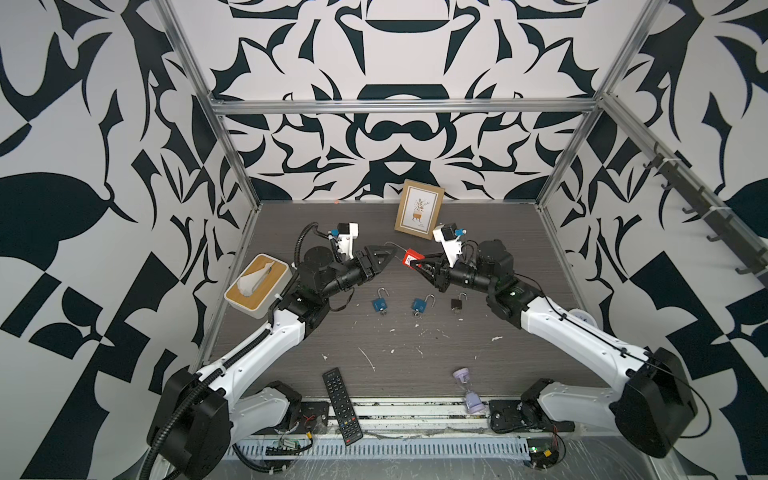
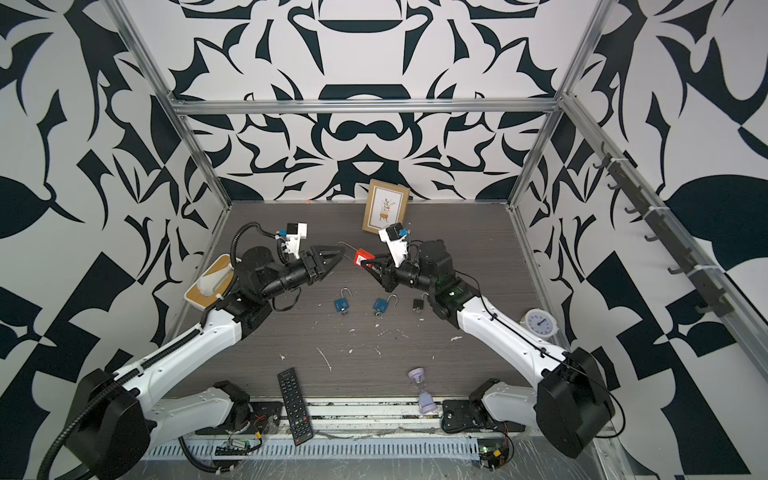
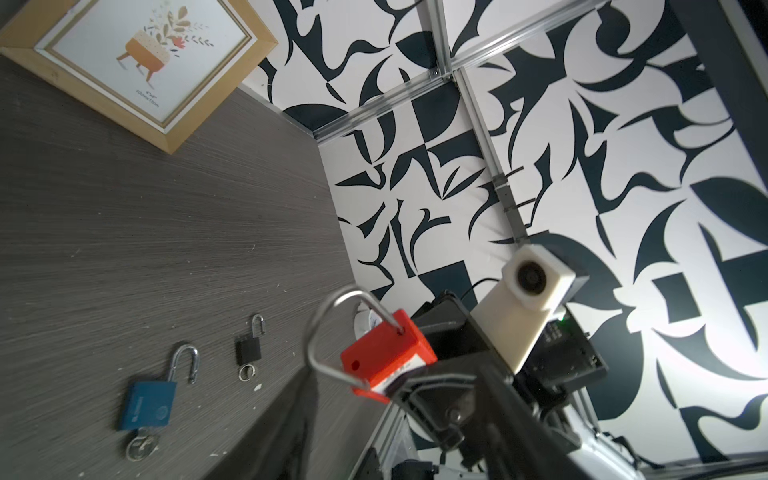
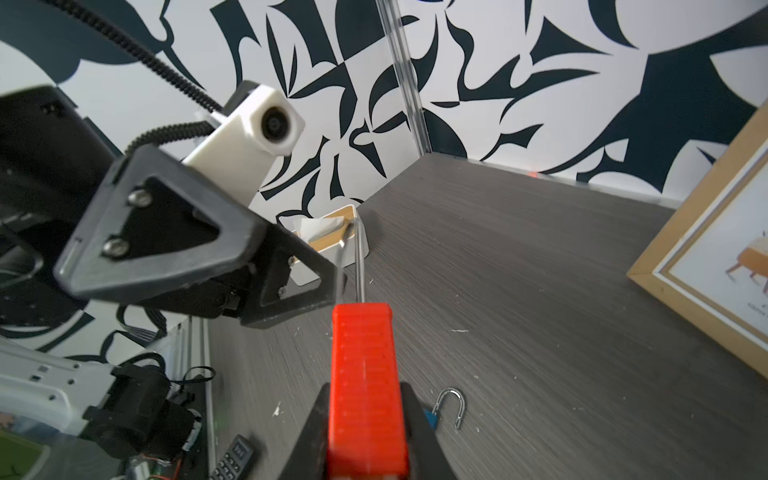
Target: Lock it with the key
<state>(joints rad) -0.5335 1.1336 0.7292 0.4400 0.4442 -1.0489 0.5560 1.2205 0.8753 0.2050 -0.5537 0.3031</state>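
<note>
My right gripper [image 1: 415, 264] [image 4: 365, 388] is shut on a red padlock [image 1: 410, 257] [image 3: 386, 357] and holds it in the air over the middle of the table. Its long thin shackle [image 3: 316, 328] points toward my left arm, and one hole in the red body shows empty. Just left of the shackle, my left gripper [image 1: 388, 262] [image 2: 337, 262] is open with nothing between its fingers. The key is out of view on the red padlock.
Two blue padlocks [image 1: 379, 304] [image 1: 419, 304] and a black one [image 1: 457, 303] lie below the grippers with shackles open and rings at their bases. A photo frame [image 1: 419, 210] leans at the back. Also here: a tissue box [image 1: 257, 284], a remote [image 1: 341, 407], an hourglass [image 1: 469, 390], a clock [image 2: 540, 323].
</note>
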